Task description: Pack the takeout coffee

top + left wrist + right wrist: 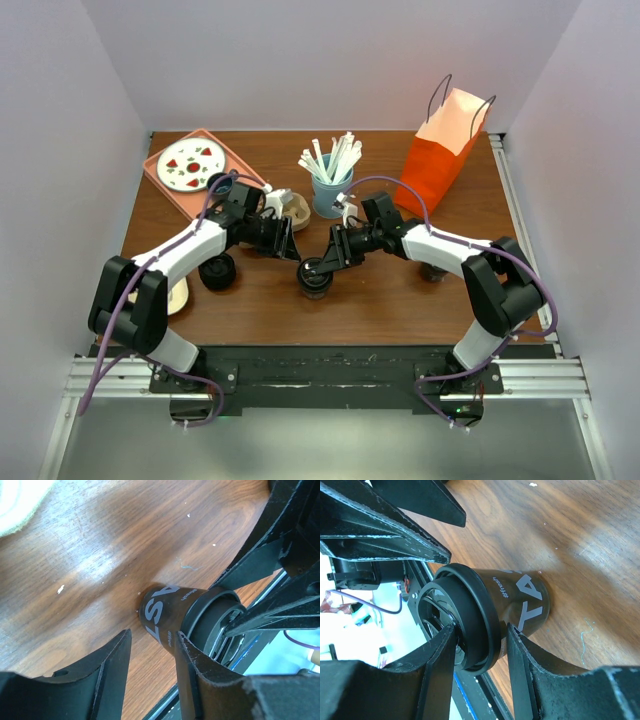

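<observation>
A black takeout coffee cup with white lettering and a black lid stands at the table's middle front. My right gripper is shut on the lid's edge, one finger on the lid's top and the other finger under the rim against the cup wall. My left gripper hangs just left of the cup, open, with bare table and a bit of the cup's wall showing between its fingers; one fingertip is right beside the cup's side. An orange paper bag stands open at the back right.
A second black cup stands under my left arm and a third behind my right arm. A blue cup of stir sticks, a pink tray with a plate, a tan roll and a cream disc are also on the table.
</observation>
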`<state>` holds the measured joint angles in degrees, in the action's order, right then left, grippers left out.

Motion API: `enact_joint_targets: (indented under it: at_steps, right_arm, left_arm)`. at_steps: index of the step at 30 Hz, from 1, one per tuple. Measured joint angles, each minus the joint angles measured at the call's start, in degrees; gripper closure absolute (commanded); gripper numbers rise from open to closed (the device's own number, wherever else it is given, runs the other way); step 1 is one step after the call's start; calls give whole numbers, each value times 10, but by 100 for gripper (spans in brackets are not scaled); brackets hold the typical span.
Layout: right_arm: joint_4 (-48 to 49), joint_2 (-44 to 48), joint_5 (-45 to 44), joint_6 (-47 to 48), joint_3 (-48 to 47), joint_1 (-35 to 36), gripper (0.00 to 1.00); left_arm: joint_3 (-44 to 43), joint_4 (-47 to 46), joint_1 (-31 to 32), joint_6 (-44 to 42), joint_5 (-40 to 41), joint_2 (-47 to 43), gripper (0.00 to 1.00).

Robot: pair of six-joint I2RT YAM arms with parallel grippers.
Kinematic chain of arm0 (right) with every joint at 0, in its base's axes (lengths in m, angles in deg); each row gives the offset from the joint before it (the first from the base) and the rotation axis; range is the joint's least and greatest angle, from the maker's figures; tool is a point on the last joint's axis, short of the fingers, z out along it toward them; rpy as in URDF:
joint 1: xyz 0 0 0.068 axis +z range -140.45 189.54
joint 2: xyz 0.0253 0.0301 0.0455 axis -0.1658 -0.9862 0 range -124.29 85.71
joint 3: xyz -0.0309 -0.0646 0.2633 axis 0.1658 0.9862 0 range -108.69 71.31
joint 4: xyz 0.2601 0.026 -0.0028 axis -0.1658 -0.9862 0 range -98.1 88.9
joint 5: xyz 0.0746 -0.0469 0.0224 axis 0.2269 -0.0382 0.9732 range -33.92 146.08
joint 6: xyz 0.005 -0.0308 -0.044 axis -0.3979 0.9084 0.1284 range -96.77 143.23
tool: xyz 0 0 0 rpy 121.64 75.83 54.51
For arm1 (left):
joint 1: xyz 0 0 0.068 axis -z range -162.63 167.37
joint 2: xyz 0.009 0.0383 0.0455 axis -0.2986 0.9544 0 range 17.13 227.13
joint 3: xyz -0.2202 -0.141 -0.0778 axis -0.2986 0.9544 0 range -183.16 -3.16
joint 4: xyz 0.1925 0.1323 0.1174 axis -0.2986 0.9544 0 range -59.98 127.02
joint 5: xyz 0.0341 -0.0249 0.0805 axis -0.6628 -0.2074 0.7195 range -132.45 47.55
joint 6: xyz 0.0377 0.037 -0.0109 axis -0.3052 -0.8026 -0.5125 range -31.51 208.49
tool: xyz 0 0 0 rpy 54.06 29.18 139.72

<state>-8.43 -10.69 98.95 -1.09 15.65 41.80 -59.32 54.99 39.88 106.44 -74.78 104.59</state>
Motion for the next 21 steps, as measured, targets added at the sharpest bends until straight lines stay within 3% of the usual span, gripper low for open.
enact_joint_targets:
  at_steps: [21]
  right_arm:
    - [0,-6,4,-1,-4,0,69]
  left_arm:
    - [14,-11,-1,5,-35,-9,59]
